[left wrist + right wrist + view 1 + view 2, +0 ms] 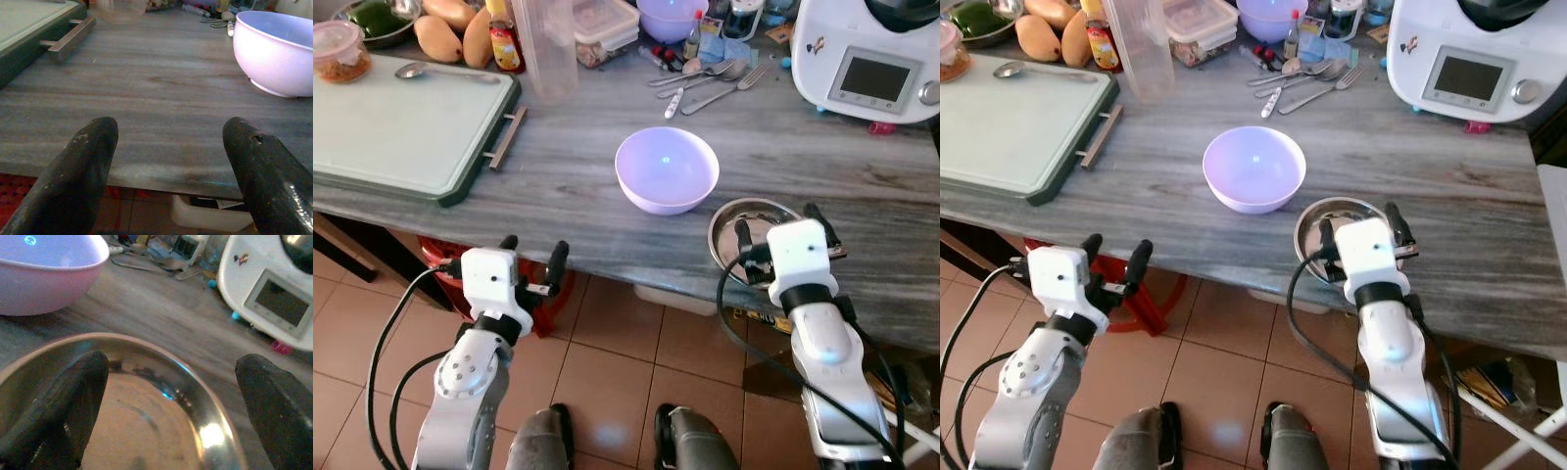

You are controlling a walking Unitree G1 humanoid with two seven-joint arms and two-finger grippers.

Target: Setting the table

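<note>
Grey wood-grain bench (822, 166), viewed from above at its near edge. Lavender bowl (667, 169): upright, at the middle of the bench, apart from the other ware. Steel bowl (729, 227): shallow, upright, at the near edge just right of the lavender bowl, near it but not touching. Right gripper (785, 227): over the steel bowl, fingers spread wide to either side of its right rim; in the right wrist view the left fingertip sits above the bowl's inside and the right one just outside the rim, holding nothing. Left gripper (532, 254): off the bench, just in front of its near edge and left of the lavender bowl, fingers wide apart and empty; the left wrist view looks level across the bench top between them. Green-rimmed cutting board (401, 127): far left, metal handle facing the centre, a spoon (440, 71) lying on its far part. Loose cutlery (705, 80): forks and spoons, at the back. White kitchen appliance (871, 54) with a screen: back right. Mangoes (438, 37) and a sauce bottle (504, 39): back left.
</note>
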